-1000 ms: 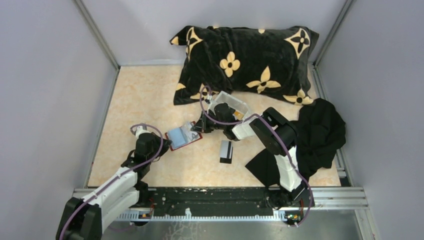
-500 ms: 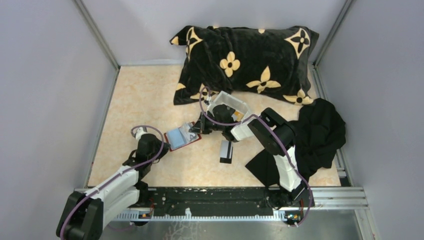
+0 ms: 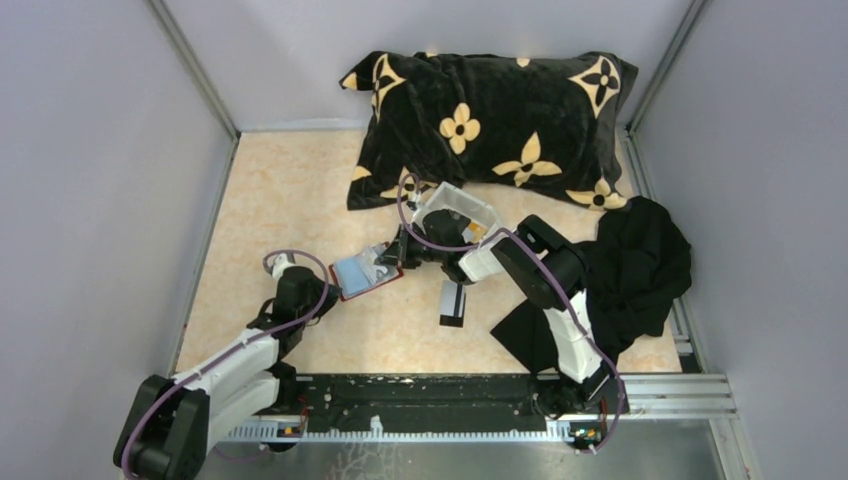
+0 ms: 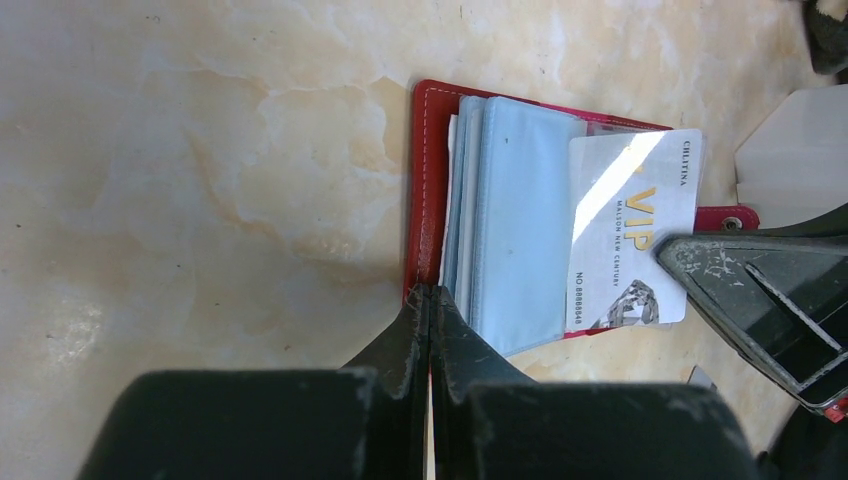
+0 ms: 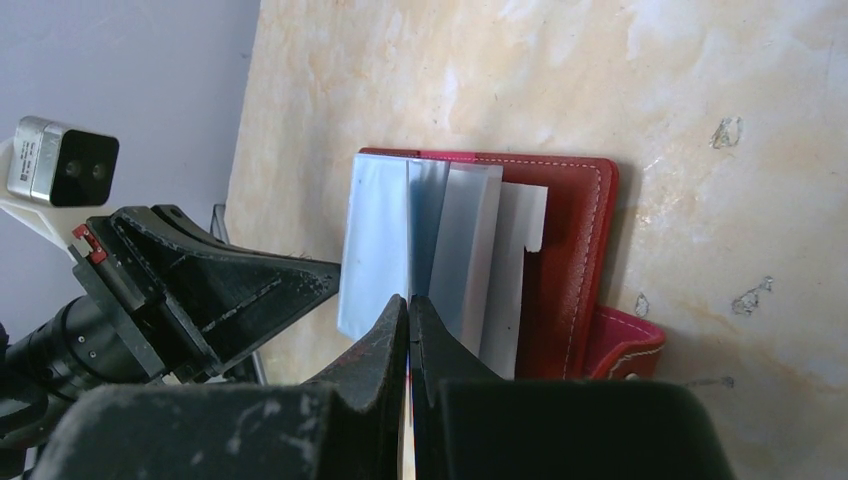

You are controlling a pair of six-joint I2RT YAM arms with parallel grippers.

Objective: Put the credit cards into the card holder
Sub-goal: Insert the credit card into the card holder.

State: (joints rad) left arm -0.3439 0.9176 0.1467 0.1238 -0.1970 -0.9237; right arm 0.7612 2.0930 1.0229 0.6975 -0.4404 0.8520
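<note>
The red card holder (image 3: 352, 276) lies open on the table, its pale blue pockets fanned up (image 4: 520, 220) (image 5: 575, 240). My left gripper (image 3: 325, 290) (image 4: 430, 292) is shut, with its tips at the holder's near red edge. My right gripper (image 3: 394, 256) (image 5: 408, 300) is shut on a white VIP credit card (image 4: 625, 230), which shows edge-on between its jaws and lies over the pockets. A grey credit card with a black stripe and a black end lies on the table to the right of the holder. An orange-yellow card is visible in the white tray.
A small white tray (image 3: 466, 204) stands just behind my right gripper. A black pillow with yellow flowers (image 3: 490, 120) lies at the back. A black cloth (image 3: 640, 262) lies at the right beside the right arm. Grey walls close in both sides.
My right gripper has edged slightly left with the white card, further over the holder. The holder and my left arm have barely moved.
</note>
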